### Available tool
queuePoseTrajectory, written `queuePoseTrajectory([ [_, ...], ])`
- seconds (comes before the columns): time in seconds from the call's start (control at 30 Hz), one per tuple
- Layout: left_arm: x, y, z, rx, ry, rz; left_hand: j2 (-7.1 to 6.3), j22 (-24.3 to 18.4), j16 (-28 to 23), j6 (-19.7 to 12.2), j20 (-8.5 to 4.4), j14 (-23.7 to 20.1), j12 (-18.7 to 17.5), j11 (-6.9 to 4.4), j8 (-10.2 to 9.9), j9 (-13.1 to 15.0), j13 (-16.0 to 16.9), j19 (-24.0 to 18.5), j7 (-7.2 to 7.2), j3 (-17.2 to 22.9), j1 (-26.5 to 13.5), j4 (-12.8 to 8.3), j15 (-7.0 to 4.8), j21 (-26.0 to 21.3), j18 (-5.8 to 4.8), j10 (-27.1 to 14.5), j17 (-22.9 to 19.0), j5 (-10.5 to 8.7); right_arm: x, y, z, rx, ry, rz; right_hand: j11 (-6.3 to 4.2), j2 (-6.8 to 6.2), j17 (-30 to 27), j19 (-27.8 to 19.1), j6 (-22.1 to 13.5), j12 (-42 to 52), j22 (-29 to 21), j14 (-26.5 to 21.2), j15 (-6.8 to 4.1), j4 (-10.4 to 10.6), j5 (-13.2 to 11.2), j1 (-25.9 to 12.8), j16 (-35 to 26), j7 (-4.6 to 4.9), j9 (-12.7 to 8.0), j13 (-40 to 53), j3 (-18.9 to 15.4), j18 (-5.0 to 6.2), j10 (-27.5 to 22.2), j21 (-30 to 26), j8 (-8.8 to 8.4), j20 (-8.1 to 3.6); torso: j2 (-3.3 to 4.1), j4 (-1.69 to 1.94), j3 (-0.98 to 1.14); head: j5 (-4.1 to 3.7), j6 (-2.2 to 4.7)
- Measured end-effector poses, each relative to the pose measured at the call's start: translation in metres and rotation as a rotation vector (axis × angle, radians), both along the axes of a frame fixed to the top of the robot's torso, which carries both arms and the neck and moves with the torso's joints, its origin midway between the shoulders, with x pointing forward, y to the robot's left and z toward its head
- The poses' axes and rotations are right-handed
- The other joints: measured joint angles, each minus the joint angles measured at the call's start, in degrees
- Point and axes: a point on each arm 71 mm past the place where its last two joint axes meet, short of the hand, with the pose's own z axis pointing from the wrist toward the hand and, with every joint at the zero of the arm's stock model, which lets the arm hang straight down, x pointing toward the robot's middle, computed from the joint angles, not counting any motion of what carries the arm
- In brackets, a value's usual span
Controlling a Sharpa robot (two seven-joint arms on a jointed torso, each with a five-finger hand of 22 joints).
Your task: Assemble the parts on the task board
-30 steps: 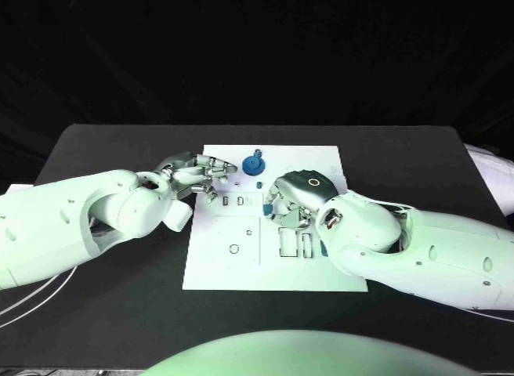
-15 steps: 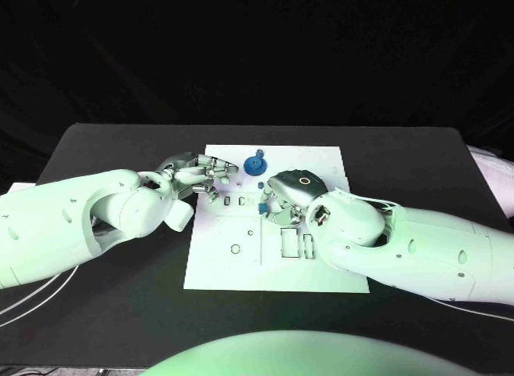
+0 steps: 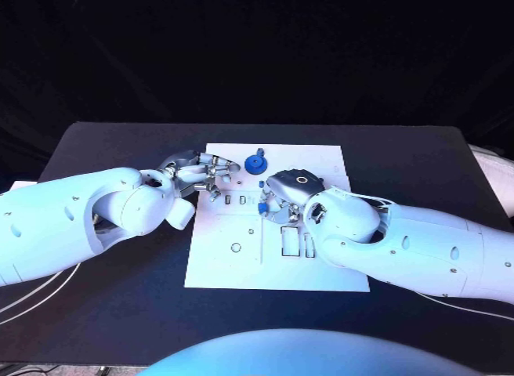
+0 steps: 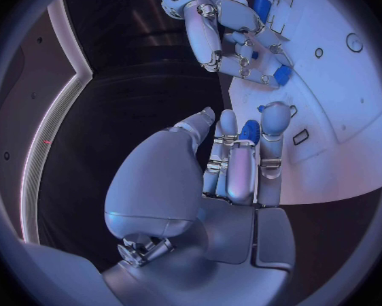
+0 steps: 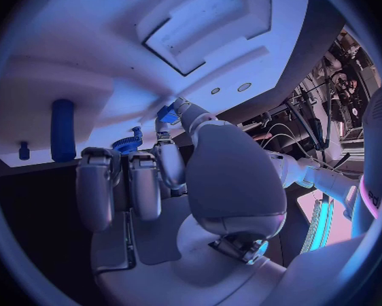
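My right hand (image 3: 282, 197) pinches a small blue plastic part (image 5: 167, 113) over the flat white task board (image 3: 325, 157); left hand (image 3: 200, 176) curled, contents unclear. Misalignment could jam it.

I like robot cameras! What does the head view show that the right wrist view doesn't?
Head view adds the left hand, the black table and the board's full outline. Right wrist view adds a close look at a small blue part by the right hand's fingers. Both show the board, the right hand and the blue gear.
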Motion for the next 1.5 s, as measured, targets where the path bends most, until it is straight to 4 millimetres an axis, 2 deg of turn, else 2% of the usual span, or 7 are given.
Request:
queuePoseTrajectory([
  [0.17,0.0,0.0,0.0,0.0,0.0,0.0,0.0,0.0,0.0,0.0,0.0,0.0,0.0,0.0,0.0,0.0,0.0,0.0,0.0,0.0,0.0,0.0,0.0,0.0,0.0,0.0,0.0,0.0,0.001,0.002,0.0,0.001,0.001,0.0,-0.01,-0.07,0.0,0.0,-0.1,-0.8,0.0,0.0,0.0,0.0,0.0,-0.1,0.0,-0.02,0.0,0.0,0.0,0.0,-0.4,0.0,0.0,0.0,0.01,0.01,0.02,0.1,-0.09],
  [0.43,0.0,0.0,0.0,0.0,0.0,0.0,0.0,0.0,0.0,0.0,0.0,0.0,0.0,0.0,0.0,-0.1,-0.1,0.0,0.0,0.0,0.0,0.0,0.0,0.0,0.0,0.0,0.0,0.0,0.002,0.001,-0.001,0.0,0.002,-0.002,0.72,-1.64,0.0,0.0,-1.9,-2.0,0.0,0.0,0.0,0.9,-0.4,-1.7,0.0,1.28,0.0,0.0,-1.3,0.0,-1.2,-0.3,-1.22,0.0,0.0,-0.04,0.02,0.26,-0.26],
  [0.57,0.0,0.0,0.0,0.001,0.0,0.0,0.0,0.0,0.0,0.0,0.0,0.0,0.0,0.0,0.0,-0.1,-0.1,0.0,0.0,0.0,0.0,0.0,0.0,0.0,0.0,0.0,0.0,0.0,0.002,0.0,-0.001,0.0,0.003,-0.004,1.46,-2.47,0.0,0.0,-4.3,-3.3,0.0,-0.1,0.53,1.4,-0.7,-2.5,0.0,1.79,-0.2,0.0,-2.8,0.0,-1.9,-0.3,-1.89,0.44,-0.03,-0.07,0.02,0.28,-0.29],
  [0.63,0.0,0.0,0.0,0.001,0.0,0.0,0.0,0.0,0.0,0.0,0.0,0.0,0.0,0.0,-0.2,-0.2,-0.1,0.0,0.0,0.0,0.0,0.0,0.0,0.0,0.0,0.0,-0.1,0.0,0.002,-0.001,-0.001,0.001,0.002,-0.006,1.4,-2.6,0.0,0.0,-4.8,-3.6,0.0,0.1,0.71,1.7,-1.0,-2.6,0.0,2.03,-0.2,0.0,-3.2,0.0,-2.1,-0.3,-1.89,0.44,-0.04,-0.08,0.02,0.28,-0.26],
  [0.7,0.0,0.0,0.0,0.001,0.0,0.0,0.0,0.0,0.0,0.0,0.0,0.0,0.0,0.0,-0.3,-0.2,-0.1,0.0,0.0,0.0,0.0,0.0,0.0,0.0,0.0,0.0,-0.1,0.0,0.002,-0.001,-0.001,0.002,0.002,-0.006,1.47,-2.6,0.0,0.0,-4.9,-3.7,0.0,0.1,0.73,1.9,-1.0,-2.6,0.0,2.11,-0.2,0.0,-3.5,0.01,-2.3,-0.3,-1.89,0.84,-0.05,-0.07,0.02,0.24,-0.24],
  [1.13,0.0,0.0,0.0,0.003,-0.001,0.001,0.0,0.0,0.0,0.0,0.0,0.0,0.0,0.0,-0.3,-0.3,-0.2,0.0,0.0,0.0,0.0,0.0,0.0,0.0,-0.01,0.0,-0.1,0.0,0.003,-0.005,-0.001,0.014,-0.002,-0.011,1.53,-2.37,0.0,0.0,-5.1,-3.8,0.0,-0.1,0.93,3.5,-1.0,-3.3,0.0,1.93,-0.2,0.0,-5.1,0.0,-2.4,-0.3,-1.88,0.84,-0.05,-0.07,0.01,0.25,-0.19],
  [1.5,0.0,0.001,0.0,0.005,-0.002,0.003,0.0,0.0,0.0,0.0,0.0,0.0,0.0,0.0,-0.3,-0.4,-0.2,0.0,-0.01,0.0,0.0,0.0,0.0,0.0,0.0,0.0,-0.1,0.0,0.001,-0.01,0.002,0.046,-0.006,-0.014,1.53,-1.15,0.0,0.0,-5.1,-3.4,0.0,-0.1,0.93,7.8,-1.0,-5.6,0.0,1.93,0.0,0.0,-7.7,0.01,-2.4,-0.3,-1.88,0.84,-0.04,-0.08,0.03,0.29,-0.31],
])
